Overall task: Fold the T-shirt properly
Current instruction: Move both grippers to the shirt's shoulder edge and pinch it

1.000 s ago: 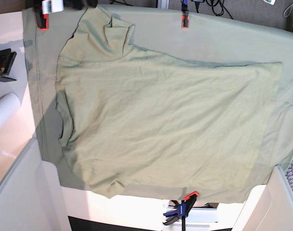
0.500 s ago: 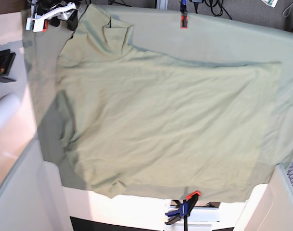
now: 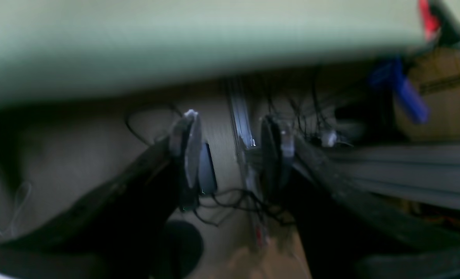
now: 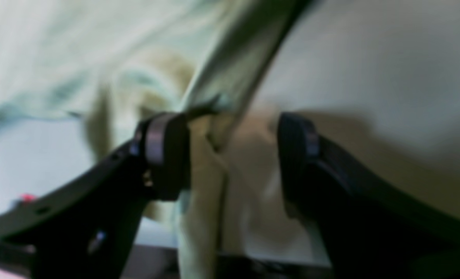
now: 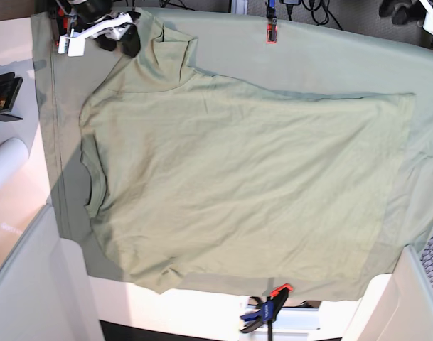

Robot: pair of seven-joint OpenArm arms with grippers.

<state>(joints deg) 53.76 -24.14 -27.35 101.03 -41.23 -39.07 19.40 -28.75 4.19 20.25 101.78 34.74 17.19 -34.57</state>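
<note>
- T-shirt (image 5: pixel 244 192) was spread flat on the cloth-covered counter (image 5: pixel 330 57), one sleeve bunched toward 11 o'clock in the base view.
- Right hand (image 4: pixel 230 155) was seen parted wide, a fold of the shirt's fabric lying between its fingers (image 4: pixel 164 155), ungripped.
- Left hand (image 3: pixel 231 155) was held apart and empty, off the counter's edge.

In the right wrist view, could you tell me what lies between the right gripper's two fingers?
In the right wrist view, a fold of the T-shirt hangs between the open fingers of the right gripper, against the left one.
</note>
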